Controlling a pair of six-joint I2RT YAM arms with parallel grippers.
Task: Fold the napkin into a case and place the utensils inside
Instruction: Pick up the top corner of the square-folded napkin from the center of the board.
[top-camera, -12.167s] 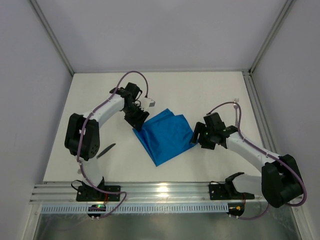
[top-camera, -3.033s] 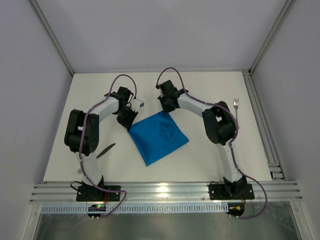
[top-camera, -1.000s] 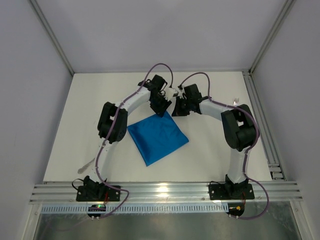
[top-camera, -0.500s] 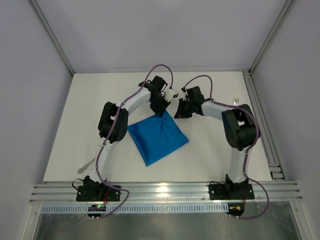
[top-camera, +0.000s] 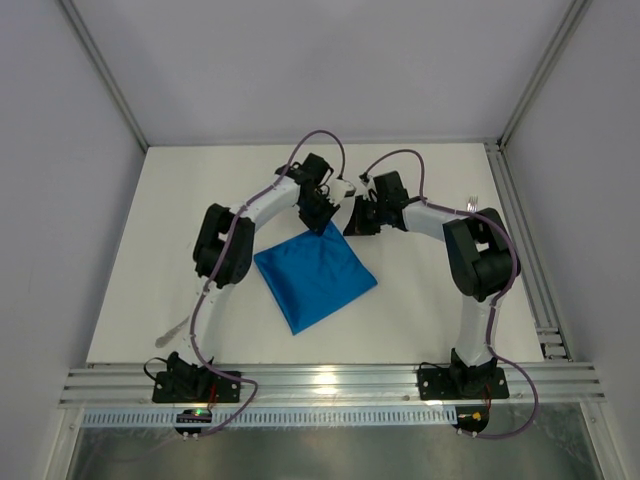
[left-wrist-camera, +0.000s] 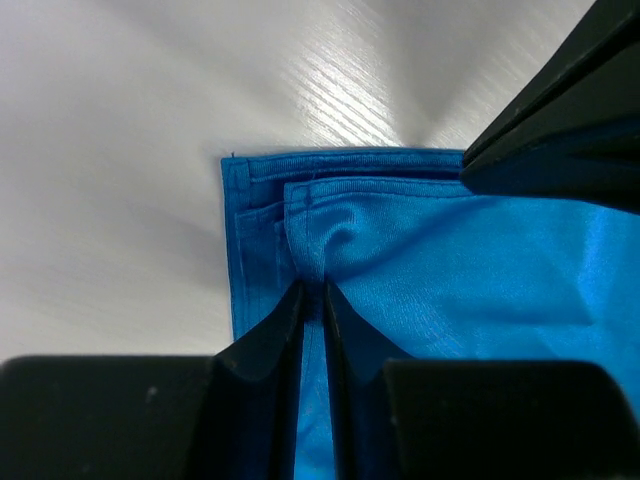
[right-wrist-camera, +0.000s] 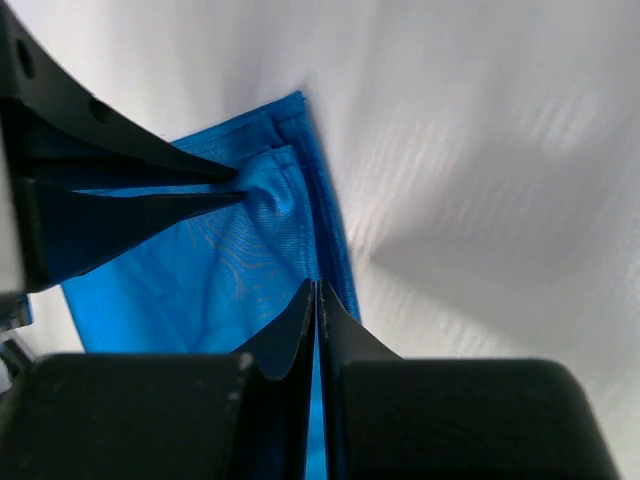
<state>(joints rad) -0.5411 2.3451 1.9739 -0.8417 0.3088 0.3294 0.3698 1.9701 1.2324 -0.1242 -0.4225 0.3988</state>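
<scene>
The blue napkin (top-camera: 315, 275) lies folded into a tilted square mid-table, and both grippers meet at its far corner. My left gripper (left-wrist-camera: 312, 292) is shut on a small pucker of the napkin's (left-wrist-camera: 480, 270) top layer just inside that corner. My right gripper (right-wrist-camera: 316, 290) is shut, its tips over the napkin's (right-wrist-camera: 200, 280) hemmed edge; I cannot tell whether cloth is caught between them. From above, the left gripper (top-camera: 322, 222) and right gripper (top-camera: 350, 222) stand almost touching. The silver fork (top-camera: 473, 206) lies far right. A slim grey piece (top-camera: 180, 325) peeks out beside the left arm.
The white table (top-camera: 420, 290) has a metal rail along its right edge (top-camera: 520, 240) and another across the front (top-camera: 320, 385). Grey walls close in the sides and back. Both arms arch over the table's middle toward the napkin's far corner.
The left jaws have closed onto the napkin's top layer near the corner. The right gripper has moved over and closed beside it. The napkin has barely moved.
</scene>
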